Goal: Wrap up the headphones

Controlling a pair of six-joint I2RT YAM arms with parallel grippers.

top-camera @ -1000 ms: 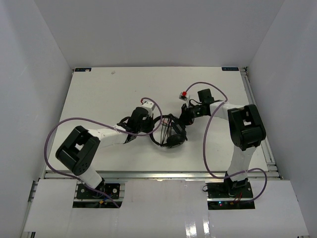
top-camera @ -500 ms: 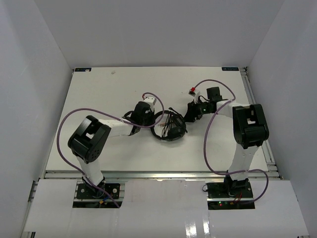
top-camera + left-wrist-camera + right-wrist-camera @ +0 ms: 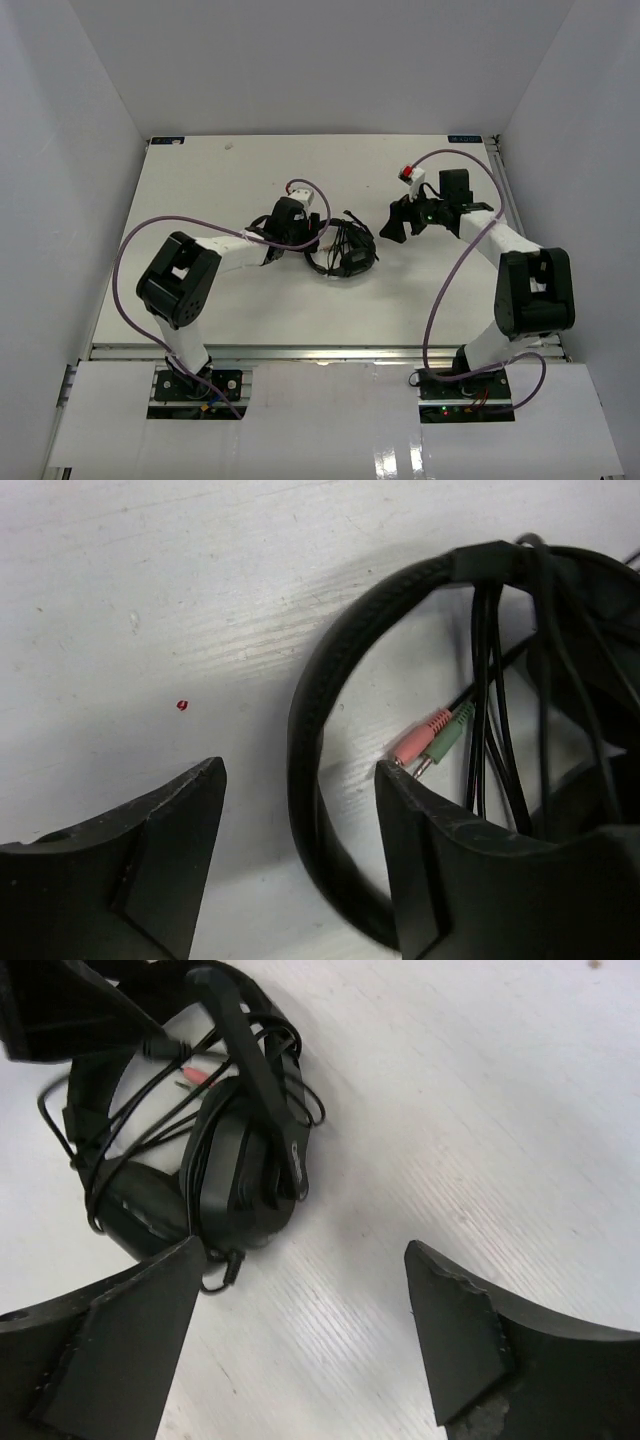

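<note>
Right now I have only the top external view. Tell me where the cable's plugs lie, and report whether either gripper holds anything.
Observer: The left wrist view shows the pink and green plugs lying loose on the table, inside the arch of the headphones.
Operator: Report the left jaws.
Observer: The left gripper is open. That arch shows between its fingers, which are not closed on it.
Operator: Now the right.
Observer: The right gripper is open with only bare table between its fingers. The headphones lie off to one side of it.
</note>
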